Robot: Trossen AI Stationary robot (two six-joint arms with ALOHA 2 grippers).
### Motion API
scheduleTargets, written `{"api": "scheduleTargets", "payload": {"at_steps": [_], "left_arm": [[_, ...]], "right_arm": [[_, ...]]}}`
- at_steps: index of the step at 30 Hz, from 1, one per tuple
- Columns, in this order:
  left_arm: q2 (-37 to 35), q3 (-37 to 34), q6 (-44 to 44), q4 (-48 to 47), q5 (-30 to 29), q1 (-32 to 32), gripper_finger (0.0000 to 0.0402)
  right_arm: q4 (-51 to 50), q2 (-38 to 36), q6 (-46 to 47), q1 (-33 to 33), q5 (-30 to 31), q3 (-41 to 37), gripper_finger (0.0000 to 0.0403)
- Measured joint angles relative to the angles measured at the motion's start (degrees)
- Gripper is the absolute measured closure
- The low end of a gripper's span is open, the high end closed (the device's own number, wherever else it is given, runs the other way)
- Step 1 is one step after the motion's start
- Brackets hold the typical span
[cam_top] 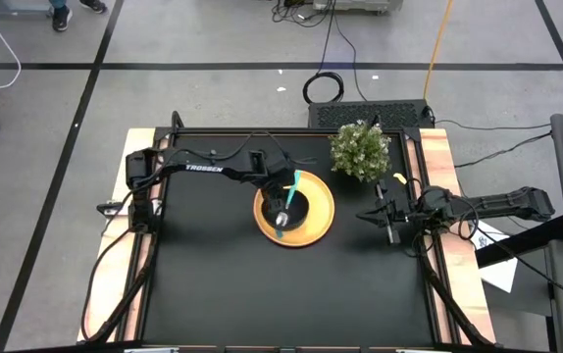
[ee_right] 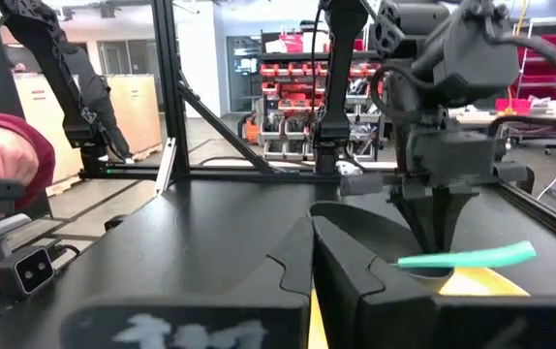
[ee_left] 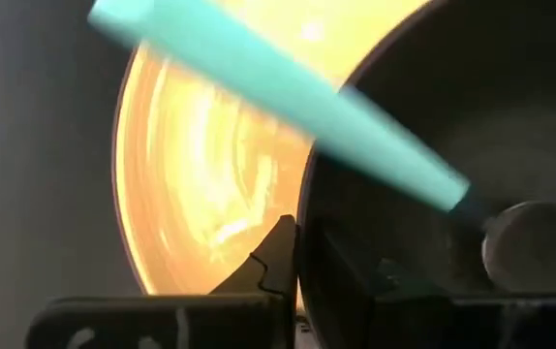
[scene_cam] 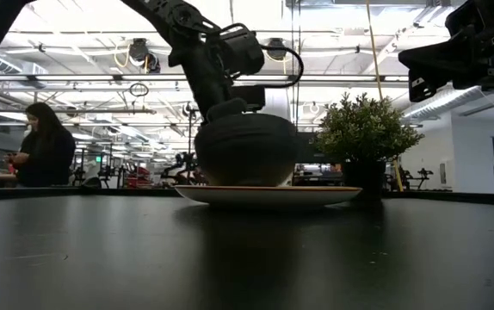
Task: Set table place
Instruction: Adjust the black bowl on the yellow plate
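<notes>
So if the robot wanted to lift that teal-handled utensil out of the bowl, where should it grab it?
Probably by the teal handle, pinched across its flat sides from above. The utensil leans in the black bowl with its metal end down inside, so the handle pokes out past the rim, free to reach. The left end effector is already at the bowl.

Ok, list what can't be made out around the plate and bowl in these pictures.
- Fork: not found in any view; only one teal-handled utensil shows, lying in the black bowl.
- That utensil's head: blurred in the left wrist view, hidden by the bowl's wall in the low view.
- Left gripper: straddles the bowl's rim, but contact is unclear.
- Yellow plate: its far edge is behind the bowl in the low view.
</notes>
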Motion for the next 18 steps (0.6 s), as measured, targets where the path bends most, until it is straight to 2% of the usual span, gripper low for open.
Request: {"api": "scheduleTargets", "payload": {"at_steps": [6, 13, 18], "left_arm": [[0.2, 0.1, 1.4, 1.3, -2.4, -0.1, 0.0369], [-0.6, 0.1, 3.4, 4.6, -6.0, -1.7, 0.0394], [-0.6, 0.0, 4.0, 5.7, -8.1, -3.4, 0.039]], "right_arm": [[-0.1, 0.3, -0.4, 0.0, 0.0, 0.0, 0.0403], [0.0, 0.3, -1.1, 0.0, 0.0, 0.0, 0.0403], [0.0, 0.3, -1.1, 0.0, 0.0, 0.0, 0.0403]]}}
